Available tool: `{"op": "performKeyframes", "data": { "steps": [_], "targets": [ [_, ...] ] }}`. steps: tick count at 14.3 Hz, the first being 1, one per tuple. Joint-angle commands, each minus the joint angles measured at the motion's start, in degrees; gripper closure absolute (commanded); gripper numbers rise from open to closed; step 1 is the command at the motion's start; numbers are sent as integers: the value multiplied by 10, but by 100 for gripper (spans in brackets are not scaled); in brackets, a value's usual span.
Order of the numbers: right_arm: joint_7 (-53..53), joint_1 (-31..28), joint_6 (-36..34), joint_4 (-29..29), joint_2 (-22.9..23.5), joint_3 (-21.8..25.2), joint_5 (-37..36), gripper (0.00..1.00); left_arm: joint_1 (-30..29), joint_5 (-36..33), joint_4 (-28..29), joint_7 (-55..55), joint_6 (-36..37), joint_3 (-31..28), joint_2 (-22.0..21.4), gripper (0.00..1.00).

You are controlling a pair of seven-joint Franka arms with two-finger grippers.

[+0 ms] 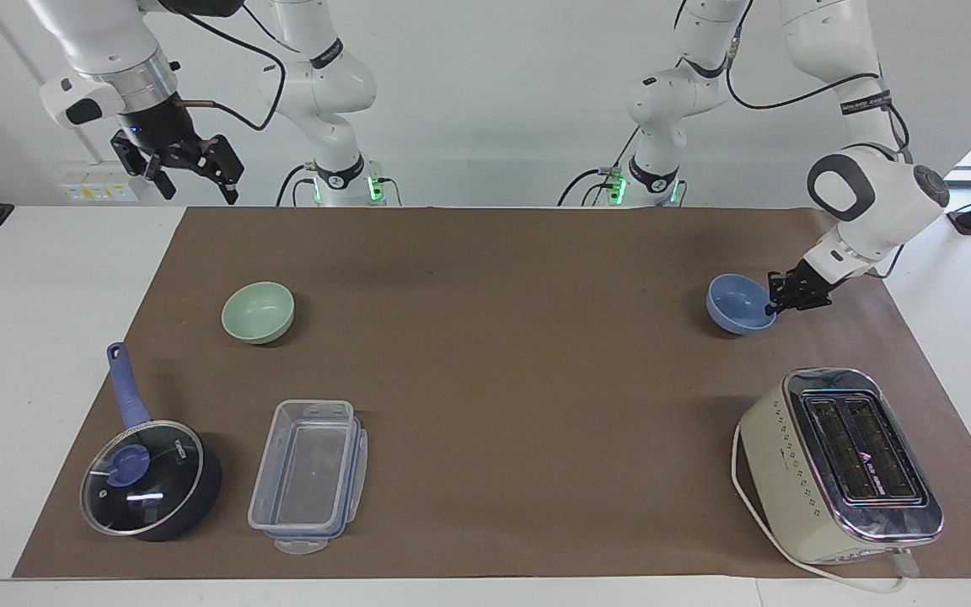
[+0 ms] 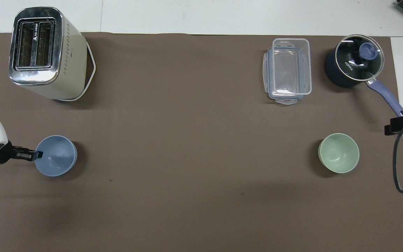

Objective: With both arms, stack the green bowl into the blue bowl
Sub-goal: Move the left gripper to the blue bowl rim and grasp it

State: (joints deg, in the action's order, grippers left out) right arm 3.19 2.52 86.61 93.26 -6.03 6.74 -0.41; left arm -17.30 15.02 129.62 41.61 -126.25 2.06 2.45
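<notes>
1. The surface (image 1: 485, 177), covered by a brown mat (image 1: 502, 405), carried a toaster (image 1: 841, 465), a clear lidded container (image 1: 308, 476) and a dark blue saucepan (image 1: 148, 472).
2. In the overhead view the toaster stood at 12 o'clock from the blue bowl (image 2: 56, 155), farther from the robots, apart from it.
3. In that view the container lay at about 11 o'clock from the green bowl (image 2: 339, 153) and the saucepan at about 1 o'clock.
4. Nothing lay between the two bowls, which sat well apart at the two ends of the mat.
5. The left tool (image 1: 776, 302) was clamped on the blue bowl's rim, at 9 o'clock on the bowl in the overhead view.
6. The right tool (image 1: 190, 173) hung with its fingers spread and empty, over the surface's edge near its own base, the arm waiting.
</notes>
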Motion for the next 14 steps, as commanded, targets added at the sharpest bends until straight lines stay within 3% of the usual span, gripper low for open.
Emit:
{"op": "performKeyframes", "data": {
  "steps": [1, 8, 14],
  "targets": [
    [-11, -9, 8, 12, -11, -3, 7, 0, 3, 10, 5, -4, -1, 2, -18, 100],
    [-11, -9, 7, 12, -11, -3, 7, 0, 64, 9, 6, -89, 50, 4, -70, 100],
    [-12, -9, 7, 12, -11, -2, 7, 0, 186, 2, 8, -273, 51, 4, -75, 100]
  ]
}}
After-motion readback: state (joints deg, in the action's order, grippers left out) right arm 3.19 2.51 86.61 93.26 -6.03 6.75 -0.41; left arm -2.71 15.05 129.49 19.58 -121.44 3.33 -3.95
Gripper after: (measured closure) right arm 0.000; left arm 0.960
